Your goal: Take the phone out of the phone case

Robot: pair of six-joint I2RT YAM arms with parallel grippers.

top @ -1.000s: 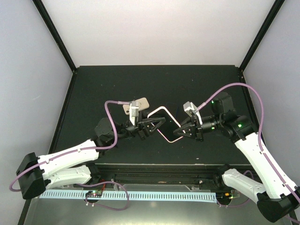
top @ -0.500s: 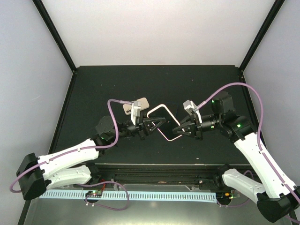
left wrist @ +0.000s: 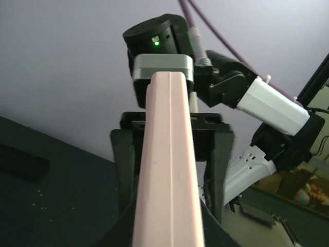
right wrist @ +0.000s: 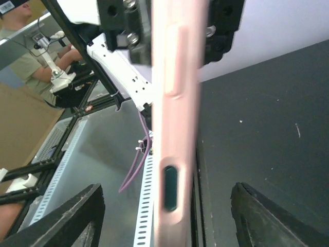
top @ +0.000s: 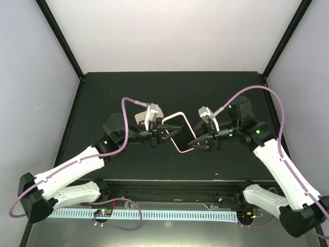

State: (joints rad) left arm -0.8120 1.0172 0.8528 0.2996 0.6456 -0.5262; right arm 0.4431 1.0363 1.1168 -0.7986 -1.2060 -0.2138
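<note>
The pink phone case (top: 182, 114) hangs on edge above the black table (top: 226, 92), between the two arms. My left gripper (top: 171, 133) is shut on its left end; in the left wrist view the case's pink edge (left wrist: 169, 170) runs up between the dark fingers (left wrist: 122, 170). My right gripper (top: 196, 142) stands open at the case's right end, its fingers (right wrist: 67, 218) well apart on either side of the pink edge (right wrist: 172, 128) and its dark port cutout. The case's inside looks dark; I cannot tell whether the phone is in it.
A beige flat object (top: 140, 117) lies on the table behind my left wrist, partly hidden by it. A dark flat shape (left wrist: 20, 167) rests on the mat in the left wrist view. Black frame posts (top: 59, 38) flank the table; a perforated rail (top: 154, 214) runs along the near edge.
My right gripper has opened and let go of the case's right end. My left gripper stays shut and keeps hold; both arms and the case shifted slightly away from the near edge.
</note>
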